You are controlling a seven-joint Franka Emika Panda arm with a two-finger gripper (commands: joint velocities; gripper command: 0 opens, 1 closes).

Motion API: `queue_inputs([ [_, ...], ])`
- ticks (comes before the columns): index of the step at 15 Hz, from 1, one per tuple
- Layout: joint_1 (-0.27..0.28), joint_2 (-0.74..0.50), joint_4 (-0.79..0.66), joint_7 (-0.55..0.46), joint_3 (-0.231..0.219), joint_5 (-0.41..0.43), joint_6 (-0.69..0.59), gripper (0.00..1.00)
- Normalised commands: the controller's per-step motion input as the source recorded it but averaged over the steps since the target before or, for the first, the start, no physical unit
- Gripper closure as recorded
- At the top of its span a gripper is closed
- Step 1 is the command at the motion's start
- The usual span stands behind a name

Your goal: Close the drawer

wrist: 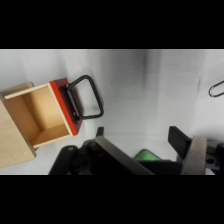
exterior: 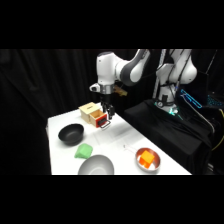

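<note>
**Operator:** While the white two-finger gripper (exterior: pixel 107 114) hangs over the white table (exterior: pixel 122 137), what is the state of the jaws?

**Technician:** Released. In the wrist view the two fingers (wrist: pixel 179 140) stand well apart with bare table between them, and nothing is grasped.

**Operator:** Where is the task's thing relative to the jaws?

**Technician:** The small red-fronted drawer (wrist: pixel 42 117) stands pulled out of its tan wooden box (wrist: pixel 12 145); its empty wooden interior is exposed. In the wrist view it lies outside the jaw gap, beyond the left finger and to the left. Its thin dark loop handle (wrist: pixel 86 97) projects from the red front toward the area ahead of the jaws, not between them. No contact between finger and handle is visible there. In the side view the gripper hangs just beside the red front (exterior: pixel 102 120), on the handle side; whether it touches cannot be told.

**Operator:** What else is near the jaws?

**Technician:** A green object (wrist: pixel 146 155) shows low between the fingers, partly hidden by the linkage. In the side view, a black bowl (exterior: pixel 71 133), a green block (exterior: pixel 84 150), a grey metal bowl (exterior: pixel 96 165) and a metal bowl holding an orange block (exterior: pixel 147 158) lie well apart from the jaws, toward the table's near end.
</note>
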Motion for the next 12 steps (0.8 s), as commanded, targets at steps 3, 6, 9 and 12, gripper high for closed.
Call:
queue_inputs([
  [3,-0.038,0.15,-0.09,0.03,-0.028,-0.100,0.41,0.00],
  [6,-0.041,0.18,-0.05,0.05,-0.058,-0.152,0.37,0.00],
  [9,-0.049,0.16,-0.02,0.05,-0.092,-0.197,0.32,0.00],
  [12,-0.047,0.14,-0.01,0.03,-0.082,-0.162,0.28,0.00],
])
